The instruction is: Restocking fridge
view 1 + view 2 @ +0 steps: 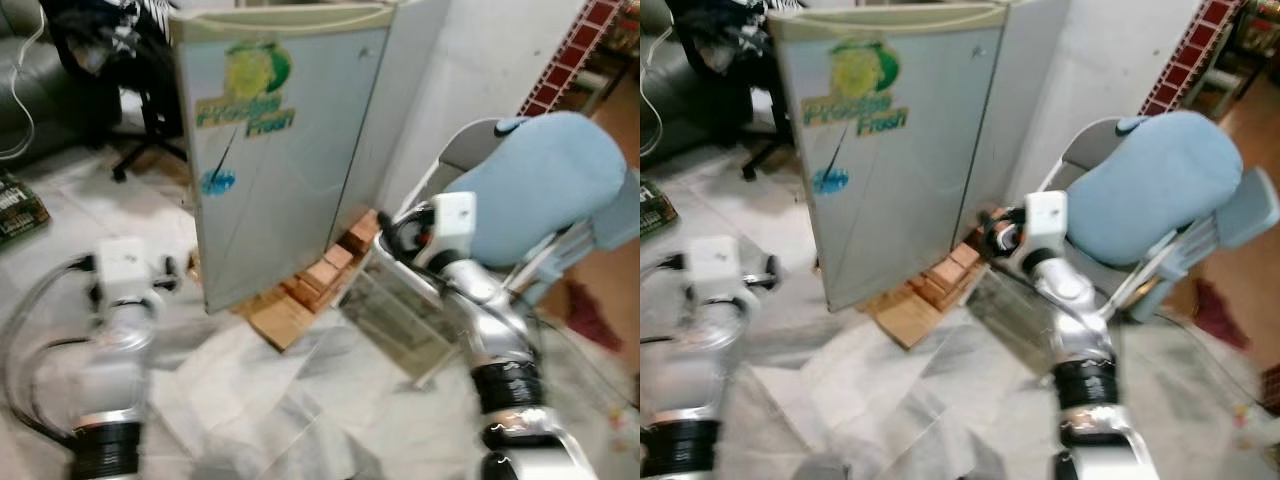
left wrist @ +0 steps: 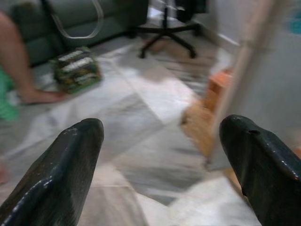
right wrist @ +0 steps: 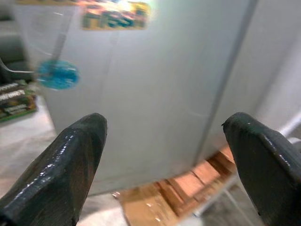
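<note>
Standing shut on a low stack of bricks and boards point(image 1: 305, 290), the small grey fridge point(image 1: 275, 150) fills the middle of the head views, its door carrying a yellow-green "Fresh" sticker point(image 1: 247, 95) and a small blue sticker point(image 1: 217, 182). Both arms are raised in front of it, and the head views are somewhat blurred.

The right pincer point(image 3: 164, 165) points at the fridge door, near it but not touching, its two black fingers point(image 3: 70, 165) spread wide with nothing between them. Past them the wrist view shows the door's lower edge and the bricks underneath.

The left pincer point(image 2: 160, 165) is held low off the fridge's left edge, its fingers point(image 2: 61, 169) also wide apart and empty, looking across the marble-tiled floor point(image 1: 250, 400).

Close on the fridge's right side stands a folding chair point(image 1: 540, 200) draped with a pale blue cushion, its legs on the floor just beside the brick stack. To the fridge's left, farther back, a black office chair point(image 1: 140, 100) stands on its wheeled base, with a dark sofa point(image 1: 30, 80) behind. A green printed carton point(image 2: 76, 69) lies on the floor near the sofa, and a person's bare foot point(image 2: 33, 94) rests beside it.
</note>
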Available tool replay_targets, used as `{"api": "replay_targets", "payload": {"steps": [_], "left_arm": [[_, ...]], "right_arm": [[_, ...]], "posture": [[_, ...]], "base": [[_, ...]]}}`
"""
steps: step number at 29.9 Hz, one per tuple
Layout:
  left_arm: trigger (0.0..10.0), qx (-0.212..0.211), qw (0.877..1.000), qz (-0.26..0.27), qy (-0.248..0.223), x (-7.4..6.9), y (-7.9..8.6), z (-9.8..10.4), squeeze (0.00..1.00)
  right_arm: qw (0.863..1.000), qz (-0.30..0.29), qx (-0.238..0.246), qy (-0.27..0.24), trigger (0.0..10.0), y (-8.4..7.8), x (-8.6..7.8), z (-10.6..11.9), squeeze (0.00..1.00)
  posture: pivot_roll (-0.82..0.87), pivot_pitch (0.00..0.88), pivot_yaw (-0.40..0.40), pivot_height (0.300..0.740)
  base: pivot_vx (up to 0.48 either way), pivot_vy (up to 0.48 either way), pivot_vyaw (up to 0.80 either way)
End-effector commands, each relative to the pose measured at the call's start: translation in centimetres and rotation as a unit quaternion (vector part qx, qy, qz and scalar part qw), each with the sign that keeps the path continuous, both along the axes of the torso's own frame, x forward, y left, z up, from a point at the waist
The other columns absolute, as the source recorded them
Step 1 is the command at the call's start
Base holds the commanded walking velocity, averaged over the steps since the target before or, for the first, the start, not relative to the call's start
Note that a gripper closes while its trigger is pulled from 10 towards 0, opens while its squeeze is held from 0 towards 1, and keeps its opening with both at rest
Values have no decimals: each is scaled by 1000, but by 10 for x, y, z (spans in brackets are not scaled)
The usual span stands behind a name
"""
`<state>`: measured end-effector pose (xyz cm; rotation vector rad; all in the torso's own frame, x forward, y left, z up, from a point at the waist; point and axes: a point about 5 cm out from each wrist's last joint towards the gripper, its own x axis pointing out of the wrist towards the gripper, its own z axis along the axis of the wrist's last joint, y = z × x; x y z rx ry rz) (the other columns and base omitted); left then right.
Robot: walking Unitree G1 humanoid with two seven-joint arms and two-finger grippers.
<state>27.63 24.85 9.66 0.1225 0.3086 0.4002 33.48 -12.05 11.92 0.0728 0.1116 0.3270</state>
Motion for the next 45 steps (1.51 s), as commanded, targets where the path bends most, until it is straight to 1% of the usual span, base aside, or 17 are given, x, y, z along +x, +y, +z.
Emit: {"api": "replay_targets", "payload": {"steps": [1, 5, 17, 27, 30, 33, 35, 37, 45], "left_arm": [[10000, -10, 1000, -16, -3, 3, -11, -2, 0], [10000, -20, 1000, -13, -7, 0, -13, -4, 0], [10000, -15, 1000, 1, -17, 1, -7, -1, 0], [10000, -15, 1000, 2, -20, 1, -7, -2, 0], [10000, -16, 1000, 2, -22, 1, -8, -1, 0], [10000, -4, 1000, -8, -28, 2, -8, 1, 0], [10000, 5, 999, -21, -40, 2, -9, 4, 0], [10000, 20, 998, -27, -49, 2, -10, 7, 0], [10000, 10, 998, -40, -48, 1, -15, 5, 0]], "right_arm": [[1000, -24, -6, -5, 10000, -16, 2, 5, 0], [1000, -29, -4, -3, 10000, -17, 0, 3, 0], [999, -40, -7, 1, 10000, -22, -1, 2, 0], [999, -51, -13, 11, 10000, -25, -3, -2, 0], [998, -54, -14, 13, 10000, -27, -3, -3, 0], [998, -56, -14, 12, 10000, -28, -2, -3, 0], [998, -59, -15, 11, 10000, -31, -2, -2, 0], [998, -62, -17, 11, 10000, -32, -2, -2, 0], [997, -70, -24, 14, 10000, -38, -4, -4, 0]], "posture": [[121, 0, -130, 740], [123, 0, -130, 740], [125, 0, -137, 740], [125, 0, -139, 740], [125, 0, -137, 740], [124, 0, -136, 740], [123, 0, -136, 740], [121, 0, -137, 740], [113, 0, -138, 740]], "base": [[0, 480, 0], [0, 480, 0], [0, 480, 0], [0, 480, 0], [0, 480, -515], [0, 480, -185], [0, 472, 0], [289, 386, 0], [473, 0, 0]]}}
